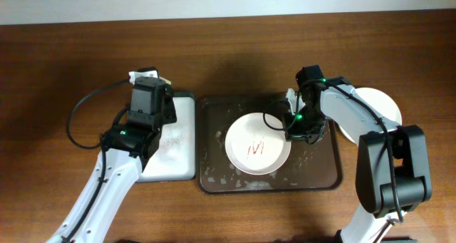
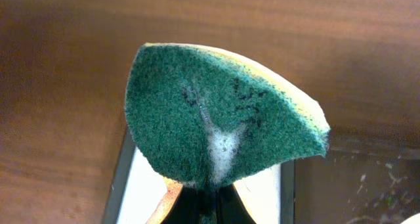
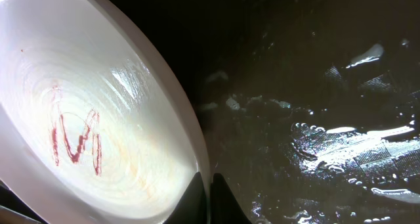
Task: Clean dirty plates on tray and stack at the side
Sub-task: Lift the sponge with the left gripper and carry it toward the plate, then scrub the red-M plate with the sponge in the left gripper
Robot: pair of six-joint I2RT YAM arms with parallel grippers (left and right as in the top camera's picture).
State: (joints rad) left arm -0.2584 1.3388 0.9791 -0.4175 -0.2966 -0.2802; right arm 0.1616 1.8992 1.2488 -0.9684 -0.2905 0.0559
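Observation:
A white plate with a red scribble stain lies on the dark brown tray, which is wet with suds. My right gripper is shut on this plate's right rim. In the right wrist view the plate is tilted and the fingers pinch its edge over the wet tray. Another white plate lies on the table to the right of the tray. My left gripper is shut on a green sponge with a dab of foam, above the smaller white-lined tray.
The white-lined tray sits left of the brown tray, touching it. Brown tabletop lies around both. Black cables run along each arm.

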